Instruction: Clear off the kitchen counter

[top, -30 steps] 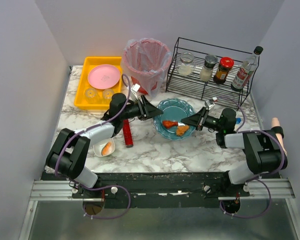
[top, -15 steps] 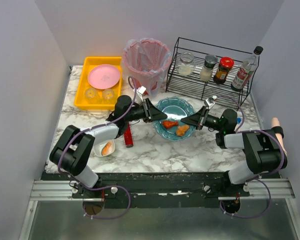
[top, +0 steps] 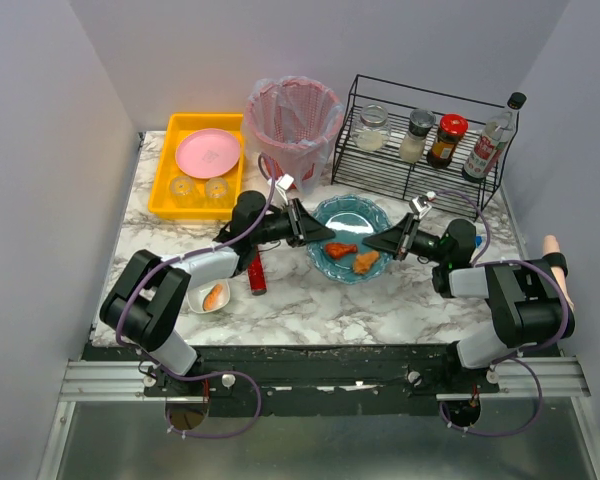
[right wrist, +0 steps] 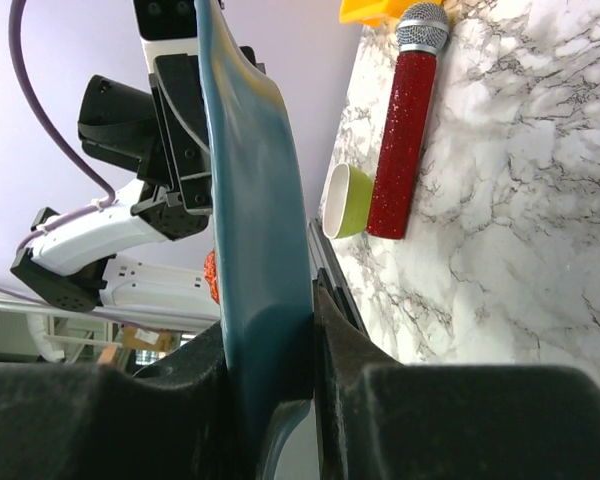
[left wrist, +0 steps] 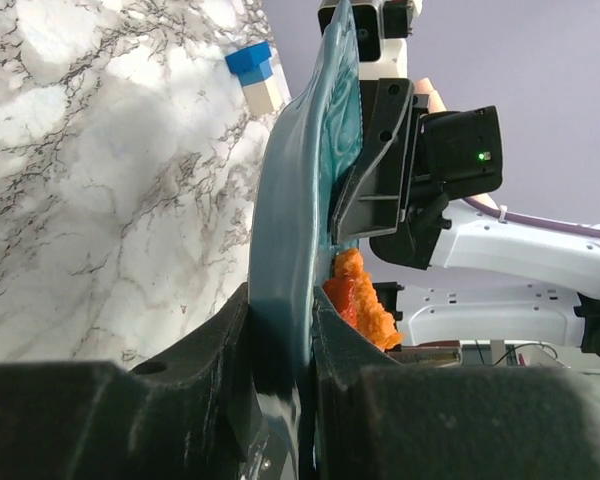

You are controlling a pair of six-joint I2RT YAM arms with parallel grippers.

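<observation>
A teal plate [top: 348, 235] with two orange fried pieces [top: 364, 261] is held up above the white marble kitchen counter [top: 310, 300]. My left gripper [top: 310, 228] is shut on the plate's left rim; the left wrist view shows the rim [left wrist: 285, 250] pinched between the pads, with an orange piece [left wrist: 360, 300] beside it. My right gripper [top: 380, 241] is shut on the plate's right rim [right wrist: 260, 240]. A red glitter microphone [top: 254, 268] and a small bowl with an orange piece [top: 212, 296] lie left of the plate.
A yellow tray [top: 198, 165] with a pink plate and two cups stands back left. A pink-lined bin [top: 293, 125] stands behind the plate. A black wire rack [top: 420, 150] with jars and a bottle stands back right. A blue-and-white block [left wrist: 254, 76] lies on the counter.
My left gripper has stayed at the plate's left rim. The right gripper has stayed on the right rim.
</observation>
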